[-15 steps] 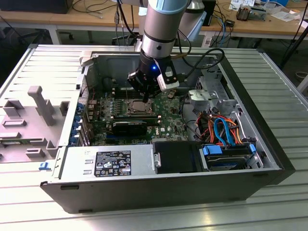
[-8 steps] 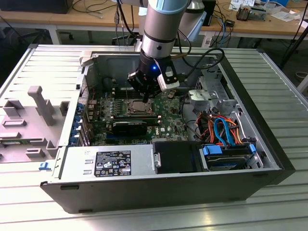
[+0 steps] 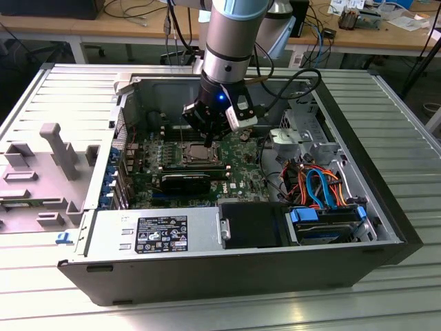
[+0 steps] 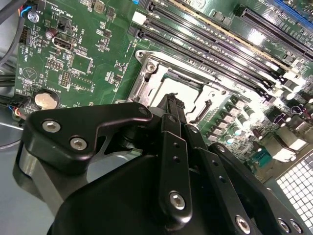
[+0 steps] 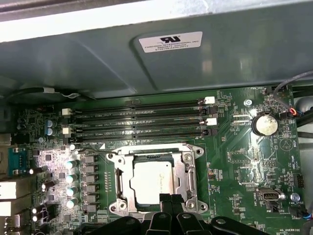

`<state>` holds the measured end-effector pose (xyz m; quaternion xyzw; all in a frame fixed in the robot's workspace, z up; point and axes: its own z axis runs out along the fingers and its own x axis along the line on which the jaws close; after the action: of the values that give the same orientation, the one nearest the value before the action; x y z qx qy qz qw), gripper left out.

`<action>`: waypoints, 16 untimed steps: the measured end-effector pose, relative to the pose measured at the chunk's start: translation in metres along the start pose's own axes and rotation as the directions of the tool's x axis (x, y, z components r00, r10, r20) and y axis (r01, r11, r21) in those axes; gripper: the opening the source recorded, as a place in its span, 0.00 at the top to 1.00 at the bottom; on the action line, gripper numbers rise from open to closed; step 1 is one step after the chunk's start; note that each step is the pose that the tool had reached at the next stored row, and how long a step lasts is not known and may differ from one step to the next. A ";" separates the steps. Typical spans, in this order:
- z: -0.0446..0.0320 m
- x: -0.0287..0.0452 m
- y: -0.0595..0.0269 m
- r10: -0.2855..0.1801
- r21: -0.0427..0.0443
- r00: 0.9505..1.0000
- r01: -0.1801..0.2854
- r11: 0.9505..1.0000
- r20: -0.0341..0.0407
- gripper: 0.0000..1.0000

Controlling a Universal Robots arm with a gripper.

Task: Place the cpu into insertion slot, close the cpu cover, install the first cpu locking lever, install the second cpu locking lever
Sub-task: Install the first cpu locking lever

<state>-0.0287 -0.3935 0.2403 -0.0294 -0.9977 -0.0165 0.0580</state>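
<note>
Right up close, the black robot gripper hangs just over the socket with its two thin fingers pressed together, holding nothing. Under it, the flat silvery square cpu already sits in the dark-rimmed square insertion slot. The thin grey metal cpu cover looks shut around it. Whether the locking levers are done, I cannot tell. Farther back lie long black memory slots.

Matt silvery metal cpu
</note>
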 end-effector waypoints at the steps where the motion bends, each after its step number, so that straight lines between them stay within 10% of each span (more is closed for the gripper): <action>1: 0.0000 0.0000 0.0000 -0.002 0.000 1.000 0.002 1.000 0.000 0.89; 16: 0.0000 0.0000 -0.0001 -0.025 0.003 1.000 0.025 1.000 -0.001 0.89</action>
<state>-0.0287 -0.3936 0.2403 -0.0169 -0.9980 -0.0157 0.0582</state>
